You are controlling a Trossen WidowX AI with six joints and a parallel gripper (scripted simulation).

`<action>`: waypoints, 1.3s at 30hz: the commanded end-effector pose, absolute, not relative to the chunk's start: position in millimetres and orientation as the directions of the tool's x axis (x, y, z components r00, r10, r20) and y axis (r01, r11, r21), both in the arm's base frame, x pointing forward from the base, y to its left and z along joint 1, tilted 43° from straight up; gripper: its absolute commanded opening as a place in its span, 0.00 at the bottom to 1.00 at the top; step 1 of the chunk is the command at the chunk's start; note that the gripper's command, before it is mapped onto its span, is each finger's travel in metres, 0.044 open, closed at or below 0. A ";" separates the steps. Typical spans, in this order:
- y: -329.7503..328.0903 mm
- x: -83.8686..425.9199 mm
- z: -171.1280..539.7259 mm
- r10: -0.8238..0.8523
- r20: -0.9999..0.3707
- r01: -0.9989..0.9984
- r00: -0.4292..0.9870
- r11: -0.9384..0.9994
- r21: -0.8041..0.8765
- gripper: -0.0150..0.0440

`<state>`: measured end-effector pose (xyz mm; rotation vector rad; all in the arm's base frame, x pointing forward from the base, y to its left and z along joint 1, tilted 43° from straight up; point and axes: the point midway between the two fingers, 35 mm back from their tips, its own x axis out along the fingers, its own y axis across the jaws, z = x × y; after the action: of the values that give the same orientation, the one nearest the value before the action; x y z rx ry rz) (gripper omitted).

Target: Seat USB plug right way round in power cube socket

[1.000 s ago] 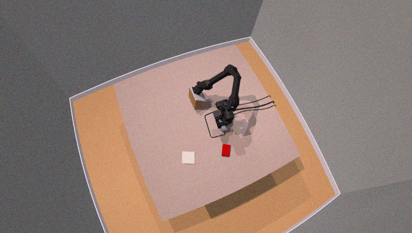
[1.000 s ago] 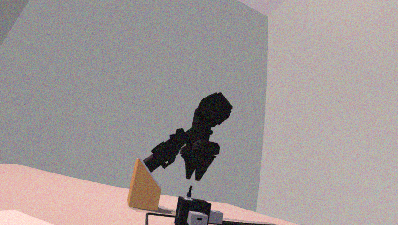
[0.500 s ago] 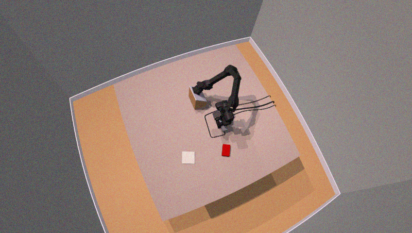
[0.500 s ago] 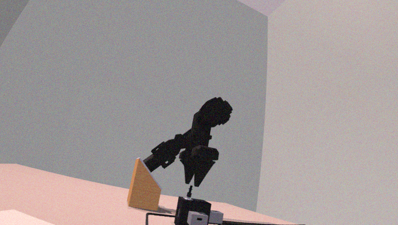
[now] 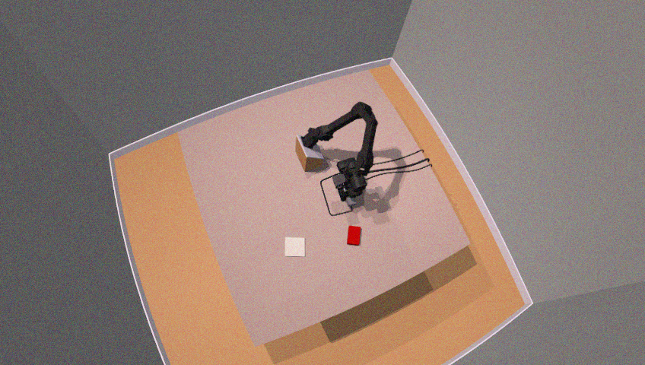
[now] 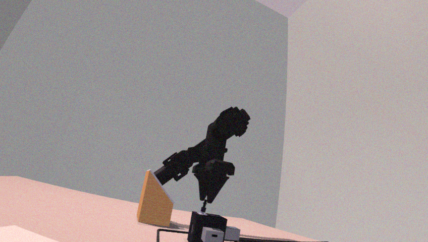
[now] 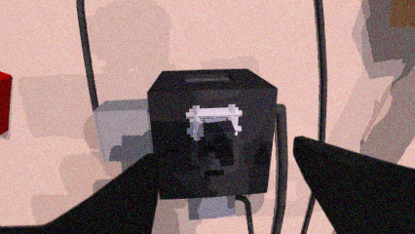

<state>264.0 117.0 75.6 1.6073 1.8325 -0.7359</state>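
The black power cube [image 6: 216, 221] [image 7: 255, 109] stands on the table, mostly hidden under the arm in the top view. The black USB plug [image 6: 203, 207] [image 7: 217, 142] stands up from the pale-rimmed socket [image 7: 214, 112] on its top, leaning slightly. How deep it sits and which way round it is cannot be told. My gripper [image 6: 206, 200] [image 7: 226, 153] points down over the cube and is open. In the wrist view the plug lies between the two separated fingers, with a gap on each side. In the exterior view the fingertips are level with the plug's upper end.
Grey plugs [image 6: 212, 234] [image 7: 122, 129] stick out from the cube's sides. Black cables [image 7: 320, 63] run beside it, one looping round. A red block [image 5: 354, 235] [image 7: 4, 103] and a white square [image 5: 294, 246] lie nearby. The arm's wooden wedge base [image 5: 300, 151] [image 6: 153, 205] stands behind.
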 end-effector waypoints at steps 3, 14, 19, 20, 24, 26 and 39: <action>116.9 264.2 75.8 0.669 -0.737 0.993 -0.099 0.119 -0.025 0.56; 116.9 264.2 75.8 0.669 -0.737 0.993 -0.099 0.119 -0.025 0.25; 116.9 264.2 75.8 0.669 -0.737 0.993 -0.099 0.119 -0.025 0.25; 116.9 264.2 75.8 0.669 -0.737 0.993 -0.099 0.119 -0.025 0.25; 116.9 264.2 75.8 0.669 -0.737 0.993 -0.099 0.119 -0.025 0.25; 116.9 264.2 75.8 0.669 -0.737 0.993 -0.099 0.119 -0.025 0.25; 112.3 264.9 80.7 0.668 -0.737 0.993 -0.099 0.118 -0.026 0.25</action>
<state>264.4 115.0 78.5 1.6067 1.8339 -0.7347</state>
